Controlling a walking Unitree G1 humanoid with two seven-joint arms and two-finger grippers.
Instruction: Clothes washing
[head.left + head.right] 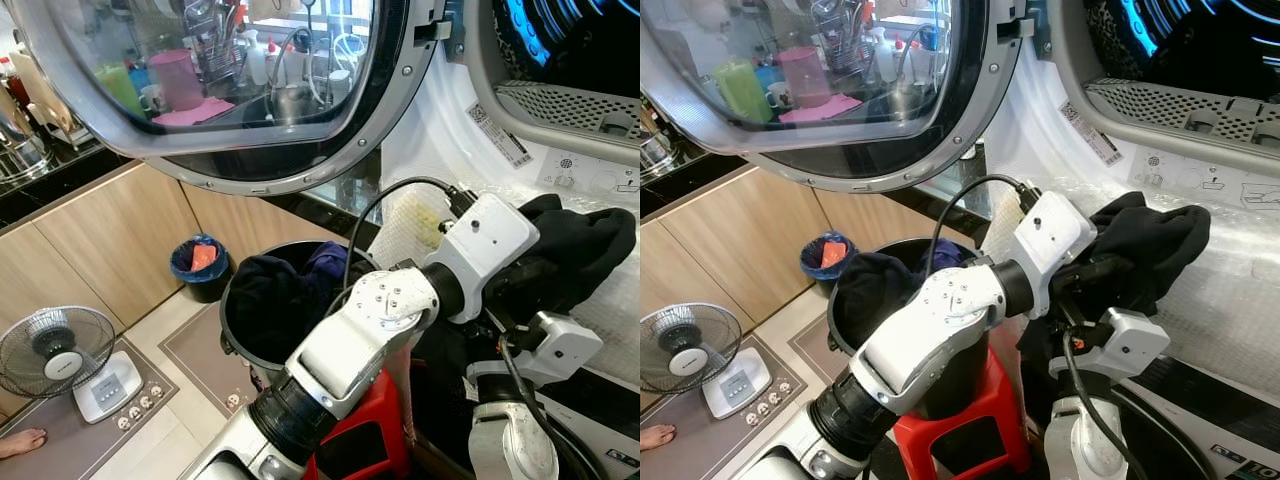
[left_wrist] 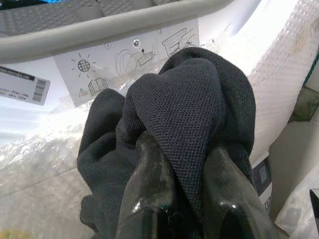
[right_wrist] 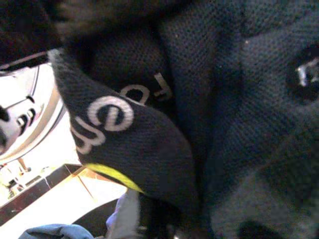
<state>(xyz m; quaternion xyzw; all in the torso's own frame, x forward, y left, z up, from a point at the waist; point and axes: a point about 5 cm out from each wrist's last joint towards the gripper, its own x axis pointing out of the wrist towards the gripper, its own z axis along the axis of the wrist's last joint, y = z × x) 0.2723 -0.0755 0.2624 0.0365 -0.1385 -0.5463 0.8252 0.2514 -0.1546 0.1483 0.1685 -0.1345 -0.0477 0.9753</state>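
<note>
**Dark shirt held up by the washer's mouth**

The dark shirt (image 1: pixel 1150 245) is bunched up in the air, just below the round mouth of the washer (image 1: pixel 1160 100) and a bit out in front of it. It is not inside yet. The left gripper (image 2: pixel 192 174) has its two black fingers squeezed tight on a fold of the cloth, so the shirt hangs from that claw. Most of the cloth sits past the fingertips, on the side toward the washer's mouth, and the rest droops down.

The right gripper (image 1: pixel 1115 345) is right under the shirt, below the left one. Its camera is pressed up against dark cloth with white letters on it, so I cannot tell if its fingers are wide or shut.

The left arm is the one doing the work and it is nearer the mouth. I think the next move is up and forward, because the hole is higher than the shirt.

Away from the washer's mouth, the big round door (image 1: pixel 230 90) swings open. Below that is a black basket (image 1: pixel 255 300) with more dark clothes, standing on a red stool (image 1: pixel 980 420). Farther still from the washer are a small blue bin (image 1: pixel 205 265) and a white fan (image 1: pixel 60 355) on the floor.
</note>
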